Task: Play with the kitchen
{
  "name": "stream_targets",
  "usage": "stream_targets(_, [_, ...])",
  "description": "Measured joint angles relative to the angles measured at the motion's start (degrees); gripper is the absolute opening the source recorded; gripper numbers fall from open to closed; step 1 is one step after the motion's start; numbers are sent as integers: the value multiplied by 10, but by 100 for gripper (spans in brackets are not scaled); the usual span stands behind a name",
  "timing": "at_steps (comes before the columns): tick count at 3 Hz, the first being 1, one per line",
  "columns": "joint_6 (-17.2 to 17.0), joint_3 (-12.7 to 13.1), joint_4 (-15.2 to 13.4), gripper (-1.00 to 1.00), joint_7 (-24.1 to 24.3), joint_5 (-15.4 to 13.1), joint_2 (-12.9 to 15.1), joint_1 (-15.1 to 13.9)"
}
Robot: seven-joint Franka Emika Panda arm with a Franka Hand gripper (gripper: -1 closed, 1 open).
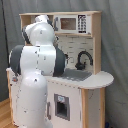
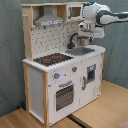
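One arm (image 2: 107,15) reached in from the second exterior view's right, its white wrist bent down over the kitchen (image 2: 60,75). The gripper (image 2: 84,36) hung above the sink (image 2: 81,50), just beside the black faucet (image 2: 73,38); whether its fingers were apart or together could not be told.

The kitchen stood on a wooden floor (image 2: 100,112) before a grey curtain (image 2: 10,55). In the second exterior view, the stove (image 2: 52,59) with its red rings lay on the counter toward the second exterior view's left, under the grey hood (image 2: 49,20), and the pegboard (image 2: 52,37) ran behind both. Two knobs (image 2: 57,76) sat below the stove, above the oven door (image 2: 64,95).

In the first exterior view, the arm's (image 1: 35,75) white base and joints filled the first exterior view's left and hid much of the kitchen (image 1: 90,85). The faucet (image 1: 83,57) rose over the sink (image 1: 75,75), and a toy microwave (image 1: 70,23) sat on the top shelf. The gripper was not visible in the first exterior view.
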Motion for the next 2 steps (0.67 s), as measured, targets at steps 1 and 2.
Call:
stream_targets(1, [30, -34, -1, -100, -39, -1, -14, 0])
stream_targets(2, [60, -61, -1, -100, -72, 0, -43, 0])
